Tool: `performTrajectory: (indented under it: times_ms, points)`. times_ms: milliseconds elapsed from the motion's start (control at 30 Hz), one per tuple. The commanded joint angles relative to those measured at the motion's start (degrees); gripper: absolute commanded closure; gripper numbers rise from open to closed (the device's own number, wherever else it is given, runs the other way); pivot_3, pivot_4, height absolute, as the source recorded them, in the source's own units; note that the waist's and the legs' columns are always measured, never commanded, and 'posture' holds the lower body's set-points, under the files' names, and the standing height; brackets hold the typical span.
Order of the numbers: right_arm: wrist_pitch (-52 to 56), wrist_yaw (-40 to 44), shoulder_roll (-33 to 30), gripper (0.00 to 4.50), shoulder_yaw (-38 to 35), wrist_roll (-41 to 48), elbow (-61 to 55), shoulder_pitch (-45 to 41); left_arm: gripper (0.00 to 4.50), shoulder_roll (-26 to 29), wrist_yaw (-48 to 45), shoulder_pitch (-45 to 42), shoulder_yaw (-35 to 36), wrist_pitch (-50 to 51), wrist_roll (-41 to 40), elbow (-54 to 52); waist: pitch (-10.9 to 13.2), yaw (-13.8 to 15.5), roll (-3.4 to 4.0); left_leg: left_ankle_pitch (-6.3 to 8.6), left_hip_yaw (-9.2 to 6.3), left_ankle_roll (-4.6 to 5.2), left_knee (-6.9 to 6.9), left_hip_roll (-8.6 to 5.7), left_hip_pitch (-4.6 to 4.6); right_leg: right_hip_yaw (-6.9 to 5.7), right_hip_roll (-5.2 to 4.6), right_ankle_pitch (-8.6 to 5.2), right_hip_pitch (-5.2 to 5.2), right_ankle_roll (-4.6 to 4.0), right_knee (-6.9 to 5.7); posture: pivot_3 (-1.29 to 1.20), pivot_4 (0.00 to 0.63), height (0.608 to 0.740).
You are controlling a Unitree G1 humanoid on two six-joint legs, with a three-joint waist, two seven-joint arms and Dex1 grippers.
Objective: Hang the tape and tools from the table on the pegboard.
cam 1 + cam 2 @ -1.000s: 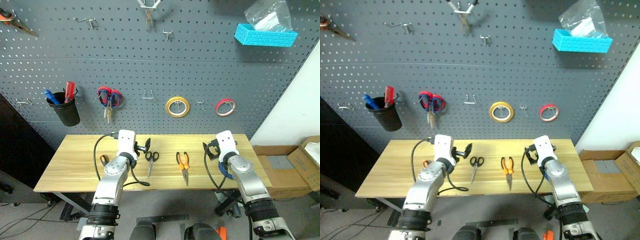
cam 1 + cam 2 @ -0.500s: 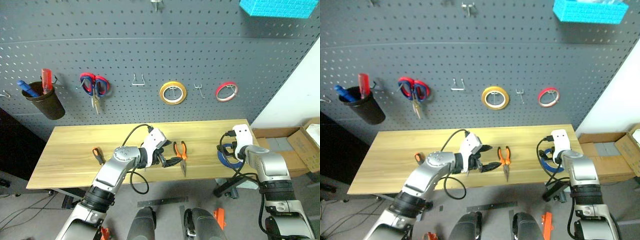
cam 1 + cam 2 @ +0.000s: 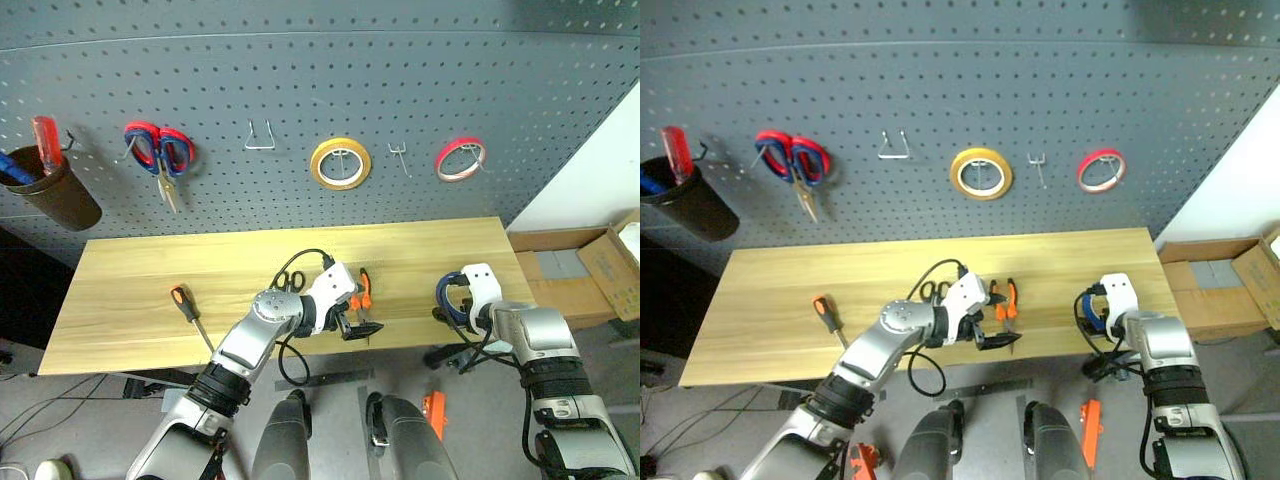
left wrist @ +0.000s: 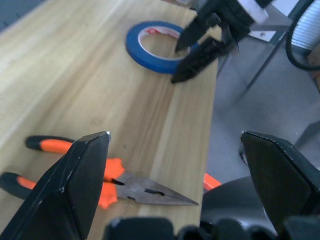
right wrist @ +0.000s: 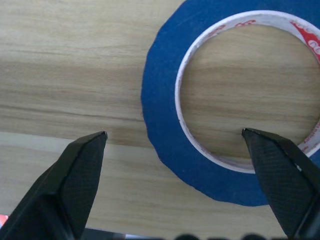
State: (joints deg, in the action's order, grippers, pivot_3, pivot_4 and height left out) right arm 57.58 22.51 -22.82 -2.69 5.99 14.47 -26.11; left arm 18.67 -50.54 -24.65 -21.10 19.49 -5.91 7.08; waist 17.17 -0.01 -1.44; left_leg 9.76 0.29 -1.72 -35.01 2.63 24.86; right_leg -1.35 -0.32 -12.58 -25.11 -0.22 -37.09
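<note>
Tape, a thin blue ring-shaped roll [image 5: 165, 125], lies flat near the right front edge of the light wood-plank counter [image 3: 130, 300], its hole facing up, probably so a finger can drop inside. Above it the right claw [image 4: 200, 45] spreads wide and empty, one finger over the hole, one outside. Orange-and-black-handled pliers [image 4: 100, 182] lie flat mid-counter, long axis front to back, nose toward the front edge; the left claw [image 3: 350, 325] gapes over them, empty.
</note>
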Motion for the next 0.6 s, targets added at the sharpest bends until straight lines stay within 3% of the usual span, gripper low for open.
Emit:
performTrajectory:
  times_ms: [33,167,267,600]
  points:
    - [-1.65,0.5,-0.02,0.0,0.13,0.39,3.65,-0.42,0.03,0.52,-0.18,1.13,0.06,-0.57,0.24,-2.44,0.19,-0.13,-0.21,0.0,0.04,0.0,0.0,0.0,-0.03,0.04,0.01,0.0,0.01,0.0,0.0,0.04,0.375,0.74]
    - [-3.81,1.91,-0.1,0.0,0.88,0.34,7.24,-1.81,0.03,0.58,0.03,1.49,0.76,0.74,-0.33,-3.55,0.48,-0.12,-0.54,0.0,0.04,0.0,0.0,0.02,-0.02,0.09,0.03,0.01,0.0,0.01,0.02,0.05,0.378,0.74]
    - [-4.85,1.97,0.07,0.56,1.0,0.02,9.15,-3.17,0.0,0.47,0.34,1.51,1.25,1.41,-0.54,-3.82,0.51,-0.14,-0.57,0.01,0.08,-0.01,0.0,0.03,-0.02,0.16,0.03,0.01,0.0,0.02,0.04,0.05,0.375,0.74]
    - [-6.7,1.28,-0.07,3.86,0.45,-0.05,11.39,-4.6,0.0,-0.51,0.98,-0.53,2.0,0.61,-0.03,-1.12,0.52,-0.13,-0.57,0.03,0.22,-0.04,0.04,0.04,-0.02,0.3,0.06,0.01,-0.1,0.04,0.05,0.04,0.362,0.74]
